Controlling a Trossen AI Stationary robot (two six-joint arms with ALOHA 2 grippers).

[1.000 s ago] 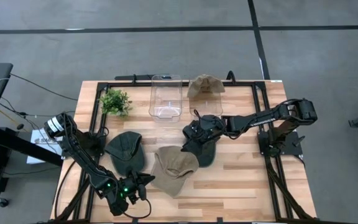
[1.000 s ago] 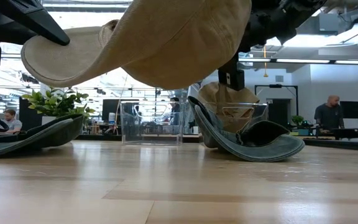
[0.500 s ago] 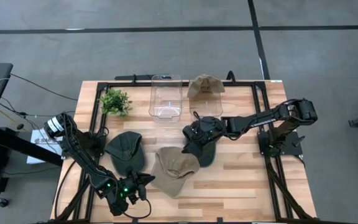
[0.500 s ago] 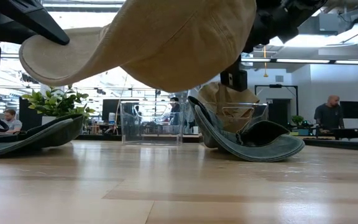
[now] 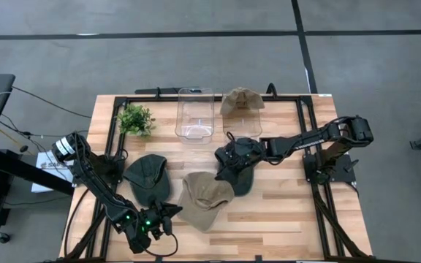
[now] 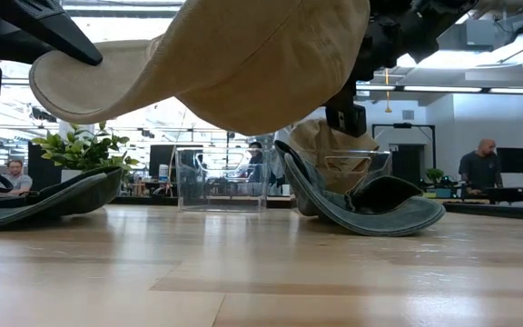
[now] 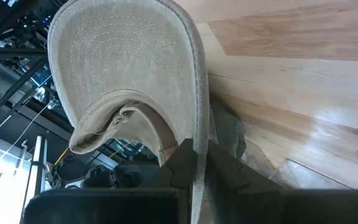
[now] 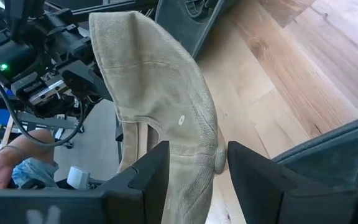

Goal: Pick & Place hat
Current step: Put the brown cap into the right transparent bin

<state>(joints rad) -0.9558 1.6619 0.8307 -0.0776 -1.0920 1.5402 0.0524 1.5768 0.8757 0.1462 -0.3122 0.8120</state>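
At the near edge of the pale wooden table (image 5: 283, 212), the left gripper (image 5: 168, 212) is clamped tight on the brim of a tan cloth baseball cap (image 5: 205, 196); in the left wrist view the brim's edge runs down between its dark fingers (image 7: 229, 169). The low view shows this cap lifted clear of the tabletop, hanging from the grip. Just beside it toward the left arm lies a dark green cloth cap (image 5: 148, 177), flat on the wood. On the cap's other side the right gripper (image 5: 229, 162) reaches in from the right arm, its jaws spread with the tan cap's crown between the fingers (image 8: 148, 180); whether they touch the fabric cannot be told. Under that gripper rests a second dark green cap (image 5: 243, 175). Farther back stand a small green potted plant (image 5: 136, 119), a clear plastic bin (image 5: 194, 113) and, beside the bin, another tan cap (image 5: 240, 101).
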